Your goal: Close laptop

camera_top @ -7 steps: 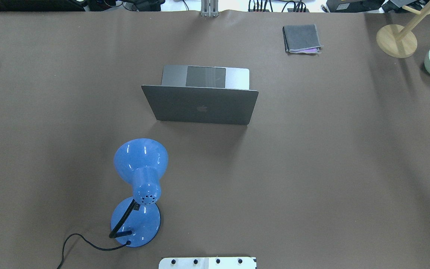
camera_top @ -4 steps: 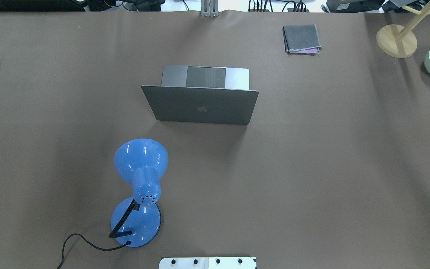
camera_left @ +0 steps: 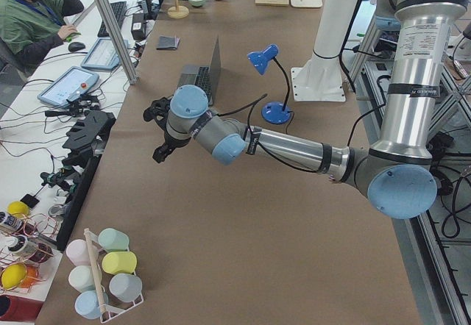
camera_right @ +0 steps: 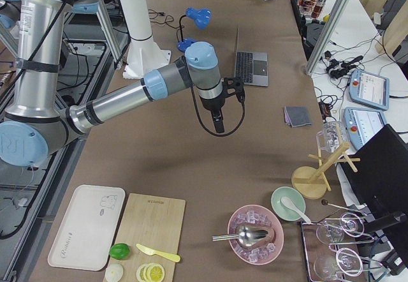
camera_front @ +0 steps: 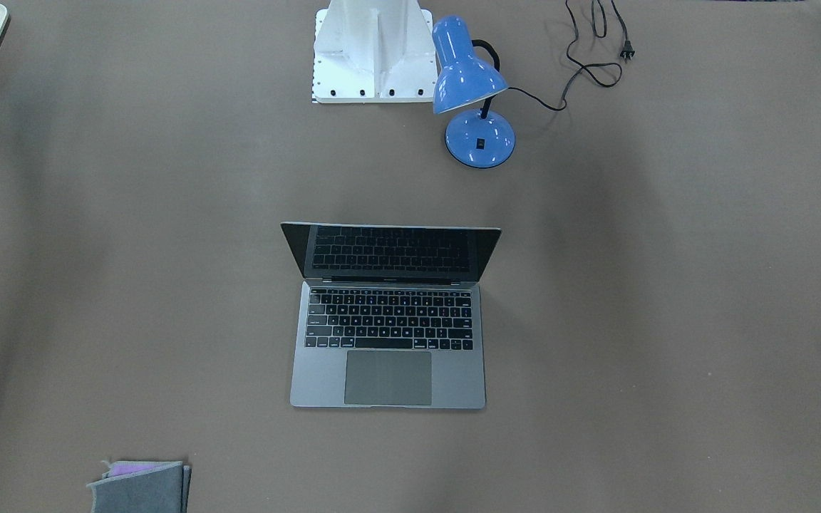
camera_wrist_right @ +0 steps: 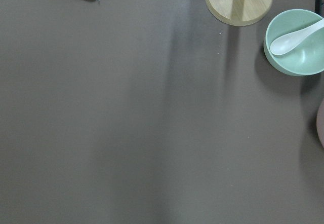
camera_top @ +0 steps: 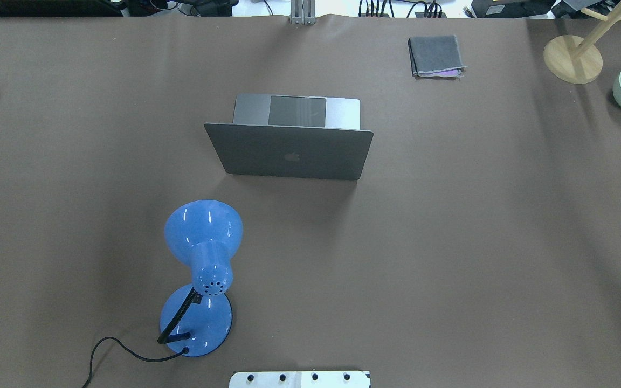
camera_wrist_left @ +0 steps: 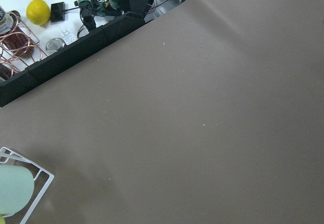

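LAPTOP AWAITS CLOSING. The laptop (camera_front: 388, 370) stands open at mid-table, untouched. Its lid (camera_top: 289, 156) is raised with the logo side turned to the robot and the keyboard facing away. Neither arm is on it. The left gripper (camera_left: 159, 134) hangs over bare table (camera_top: 450, 242) well off to one side of it, and the right gripper (camera_right: 218, 121) well off to the other, so the machine lies between the two, far from each. Whether either gripper's fingers are spread or together cannot be told (they show only in the side views). Both wrists point down at the table, which reads as a waiting pose ahead of the reach; the closing has not begun. As the hinge sits on the robot's side, the lid likely needs a push on its top edge, away from the robot and down. A blue lamp (camera_top: 202, 237) stands on the left gripper's side of the laptop, nearer the robot's base, and could crowd that arm's path. A grey pouch (camera_top: 435, 55) lies near the right gripper, on its side away from the robot. Against the overhead pictures of a second and half a second ago, nothing differs: laptop, lamp and pouch keep their spots, and the lid its angle.
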Controlling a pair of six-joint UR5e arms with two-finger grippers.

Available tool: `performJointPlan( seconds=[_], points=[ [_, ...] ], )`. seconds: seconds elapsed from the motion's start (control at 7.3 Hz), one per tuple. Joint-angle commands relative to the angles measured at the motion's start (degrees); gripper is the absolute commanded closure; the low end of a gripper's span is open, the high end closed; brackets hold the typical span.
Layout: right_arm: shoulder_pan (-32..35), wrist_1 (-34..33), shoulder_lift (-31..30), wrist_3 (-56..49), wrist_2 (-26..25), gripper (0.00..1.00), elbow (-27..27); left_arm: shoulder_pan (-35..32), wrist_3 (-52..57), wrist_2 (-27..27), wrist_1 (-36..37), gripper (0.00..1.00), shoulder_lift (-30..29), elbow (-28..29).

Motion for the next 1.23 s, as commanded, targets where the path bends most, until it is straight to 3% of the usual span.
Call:
performJointPlan(
  seconds=[0.0,0.14,0.68,0.82,1.1],
  points=[
    [-5.2,7.3,1.1,13.5,-0.2,0.00,0.0,3.9,-14.1,-2.7,-5.9,0.01,-2.1,-0.1],
    [-9.2,8.0,4.0,20.8,-1.1,0.01,0.0,6.3,-22.5,-2.7,-7.7,0.01,-3.8,-0.4],
    [-26.3,7.2,15.1,45.1,-15.7,0.02,0.0,16.6,-46.0,-1.6,-7.6,0.01,-10.8,-2.6],
    [-29.2,3.9,18.3,49.0,-18.6,0.02,0.0,17.8,-46.3,-1.5,-6.4,0.01,-11.3,-2.5],
    [-34.4,-11.3,29.4,52.2,-24.4,0.02,0.0,19.3,-46.4,1.8,3.2,0.01,-16.2,-3.9]
  ],
)
